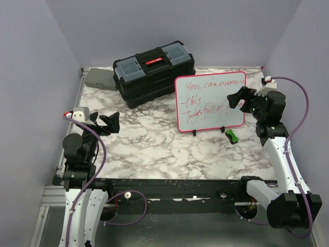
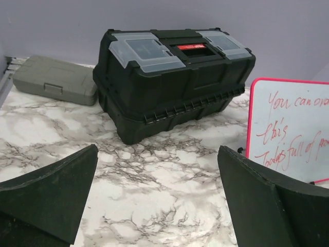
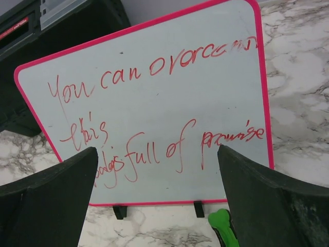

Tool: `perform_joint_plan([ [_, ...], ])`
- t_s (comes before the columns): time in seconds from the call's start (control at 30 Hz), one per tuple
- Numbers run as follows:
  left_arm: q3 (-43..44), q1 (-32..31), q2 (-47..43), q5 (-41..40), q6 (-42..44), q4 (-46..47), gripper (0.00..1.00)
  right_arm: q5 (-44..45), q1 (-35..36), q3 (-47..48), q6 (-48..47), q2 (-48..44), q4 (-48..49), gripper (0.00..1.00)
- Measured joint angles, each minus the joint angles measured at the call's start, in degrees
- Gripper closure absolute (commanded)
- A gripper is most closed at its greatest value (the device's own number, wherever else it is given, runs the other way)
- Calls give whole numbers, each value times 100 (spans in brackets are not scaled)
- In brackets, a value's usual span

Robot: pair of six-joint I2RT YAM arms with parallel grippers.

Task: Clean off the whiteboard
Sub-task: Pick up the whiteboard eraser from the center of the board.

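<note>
Top external view, your inventory: pink-framed rectangular whiteboard (image 1: 205,108) with red handwriting, upright on marble-patterned tabletop (image 1: 154,149), beside black plastic toolbox (image 1: 154,72). Left end effector (image 1: 109,124): apart, empty. Right end effector (image 1: 243,100): apart, facing the board.

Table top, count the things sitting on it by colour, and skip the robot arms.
Black: 1, the toolbox
Grey: 1, the flat case
White with a pink frame: 1, the whiteboard
Green: 1, a small object
Total: 4
</note>
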Motion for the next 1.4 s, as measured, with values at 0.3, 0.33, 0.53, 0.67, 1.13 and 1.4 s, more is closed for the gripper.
perform_joint_plan([
  [0.3, 4, 0, 275, 667, -319, -146, 1, -409, -2, -22, -595, -140, -83, 0],
  [0.33, 4, 0, 341, 761, -341, -162, 1, -647, -9, -22, -870, -175, -149, 0],
  [0.53, 4, 0, 614, 1233, -385, -232, 1, -2039, -13, 125, -2680, -13, -1235, 0],
  [0.67, -44, 0, 581, 1296, -354, -227, 1, -2280, -13, 317, -3746, 691, -2098, 0],
  [1.13, -352, -59, 595, 1425, -306, -291, 1, -205, 269, -837, -4695, 1161, -2400, 26],
  [1.4, -350, -125, 654, 1425, -264, -426, 1, 302, 269, -863, -4590, 1823, -2118, 42],
])
